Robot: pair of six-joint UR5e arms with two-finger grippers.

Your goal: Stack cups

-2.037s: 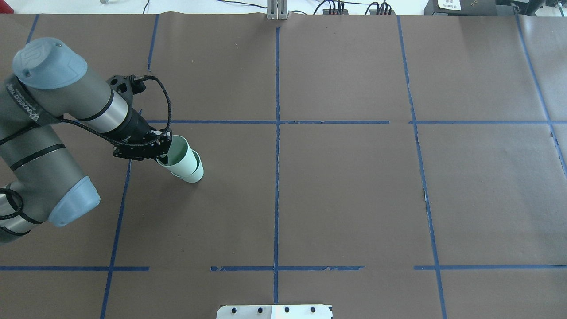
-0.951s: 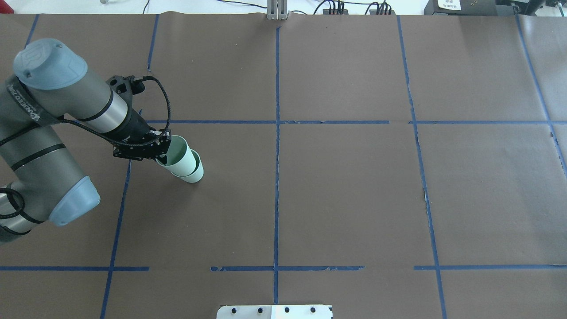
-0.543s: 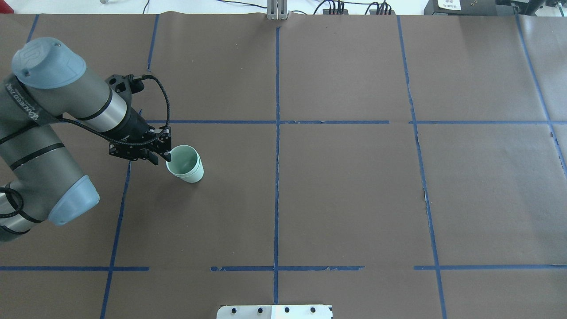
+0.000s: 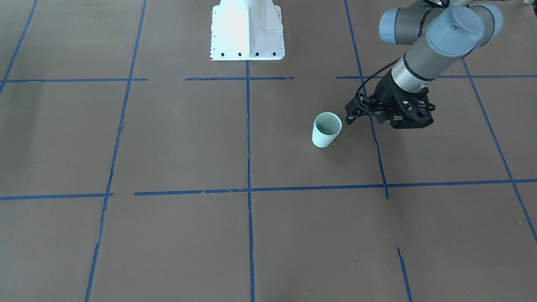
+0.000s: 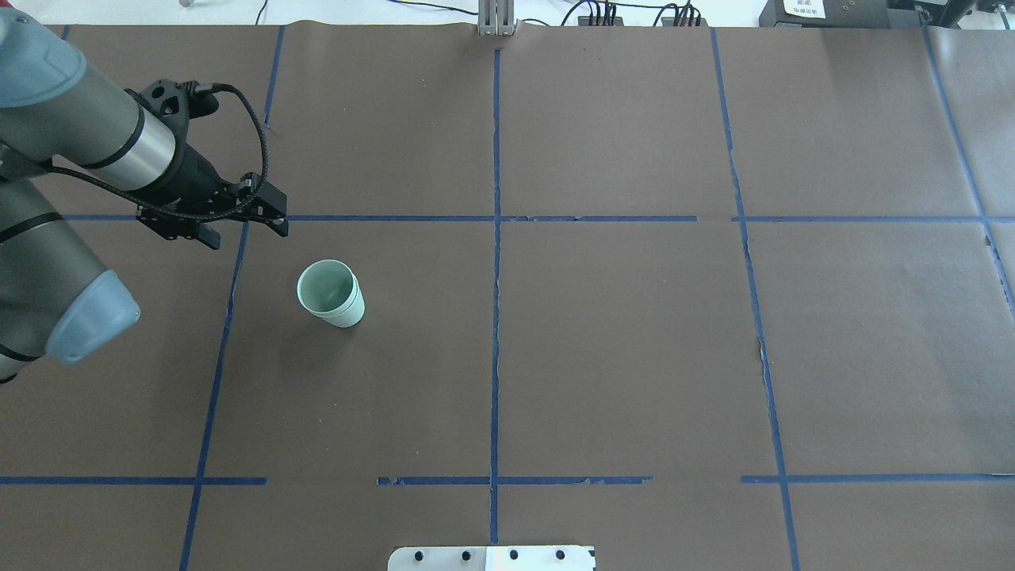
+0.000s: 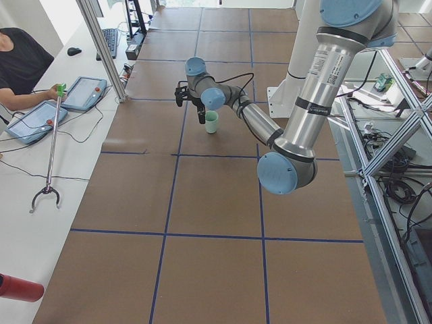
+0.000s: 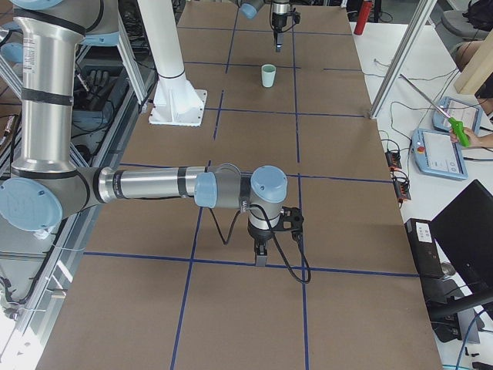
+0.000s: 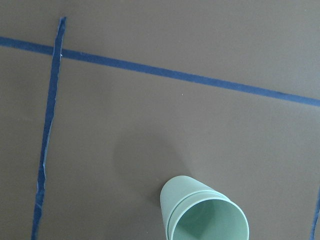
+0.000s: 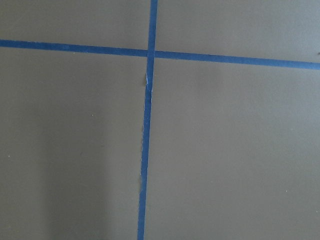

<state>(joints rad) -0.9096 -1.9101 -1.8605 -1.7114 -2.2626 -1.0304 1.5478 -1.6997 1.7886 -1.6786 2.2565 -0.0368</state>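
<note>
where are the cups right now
In the overhead view the stacked cups stand upright on the left half of the table, just right of a blue tape line, apart from the left gripper.

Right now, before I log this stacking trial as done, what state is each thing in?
cups: nested one inside the other, upright on the table.
left gripper: open, empty, apart from the cups.
right gripper: far from the cups; cannot tell if open or shut.
</note>
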